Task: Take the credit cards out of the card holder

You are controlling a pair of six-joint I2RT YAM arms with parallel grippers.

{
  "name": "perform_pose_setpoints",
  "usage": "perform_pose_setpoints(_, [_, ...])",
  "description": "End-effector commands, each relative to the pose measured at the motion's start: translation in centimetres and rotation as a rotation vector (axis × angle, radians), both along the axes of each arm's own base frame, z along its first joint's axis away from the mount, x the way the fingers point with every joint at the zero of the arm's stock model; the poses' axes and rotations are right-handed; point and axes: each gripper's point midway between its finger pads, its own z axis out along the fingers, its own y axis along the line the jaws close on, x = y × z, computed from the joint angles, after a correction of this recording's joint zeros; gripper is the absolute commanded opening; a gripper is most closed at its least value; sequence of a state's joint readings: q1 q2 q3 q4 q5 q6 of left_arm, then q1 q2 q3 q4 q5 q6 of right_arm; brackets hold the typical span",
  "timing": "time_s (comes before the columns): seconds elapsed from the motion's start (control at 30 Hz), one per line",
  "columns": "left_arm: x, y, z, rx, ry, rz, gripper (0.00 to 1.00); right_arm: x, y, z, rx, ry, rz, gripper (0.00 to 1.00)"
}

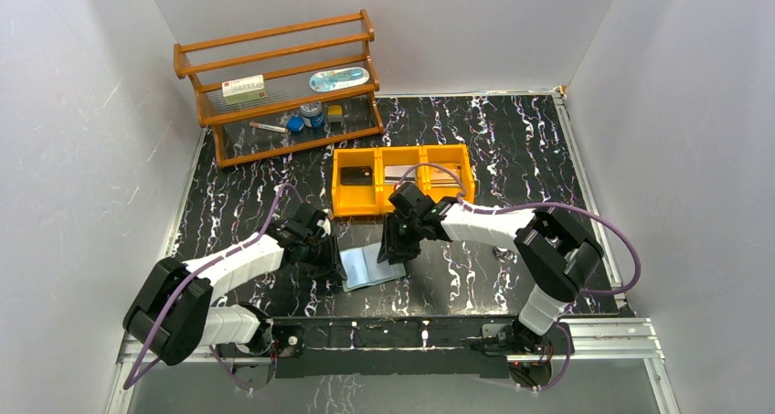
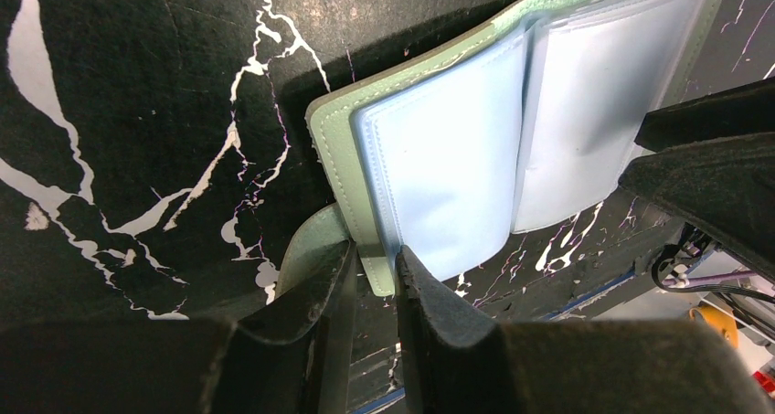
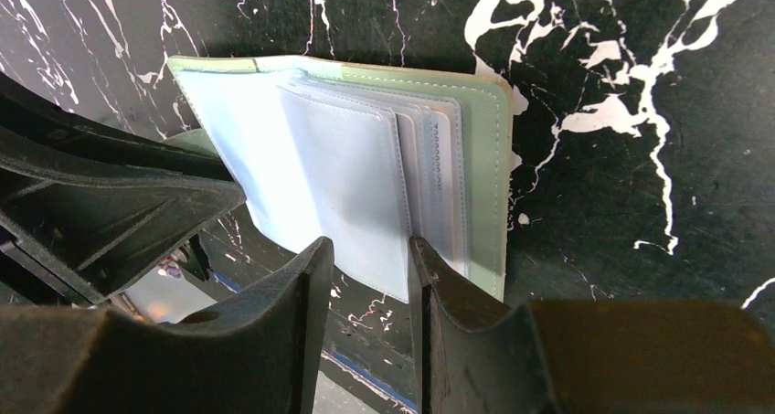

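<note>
The table [image 1: 512,140] is black with white veins. At its 11 o'clock corner stands a wooden rack [image 1: 274,85], and near the middle an orange bin [image 1: 402,149] with three compartments. The card holder [image 1: 370,266] lies open on the table at 6 o'clock from the bin, between the two arms.

The left pincer [image 2: 375,277] is narrow and pinches the near edge of the green cover, at 9 o'clock of the holder. The right pincer [image 3: 370,277] comes from 3 o'clock. Its fingers stand apart on both sides of one clear sleeve [image 3: 343,176] and do not press it.

Flat grey pieces in the middle compartment of the bin look like credit cards [image 1: 402,175]. I cannot tell if any sleeve holds a card.

I judge the step to be the search through the sleeves. To do it well, the left side should keep the cover flat while the right takes one sleeve only, near its open edge. If two sleeves are taken together, the card will probably be clamped inside.
</note>
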State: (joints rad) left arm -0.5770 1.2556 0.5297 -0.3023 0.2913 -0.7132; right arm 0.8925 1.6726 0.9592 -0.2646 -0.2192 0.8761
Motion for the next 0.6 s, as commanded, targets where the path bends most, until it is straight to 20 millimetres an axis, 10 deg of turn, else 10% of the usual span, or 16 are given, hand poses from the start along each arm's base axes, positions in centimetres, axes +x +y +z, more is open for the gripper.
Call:
perform_pose_setpoints(0.0, [-0.1,-1.0,0.6,-0.056,0.001,-0.027,0.20,0.3,2.8,4.1,0.118,-0.046,0.014,0.43])
perform_pose_setpoints(0.57, [0.3,-1.3,0.9,-0.060,-0.004,-0.025,0.19,-0.6,4.3,6.1,0.202,-0.069,0.058,0.39])
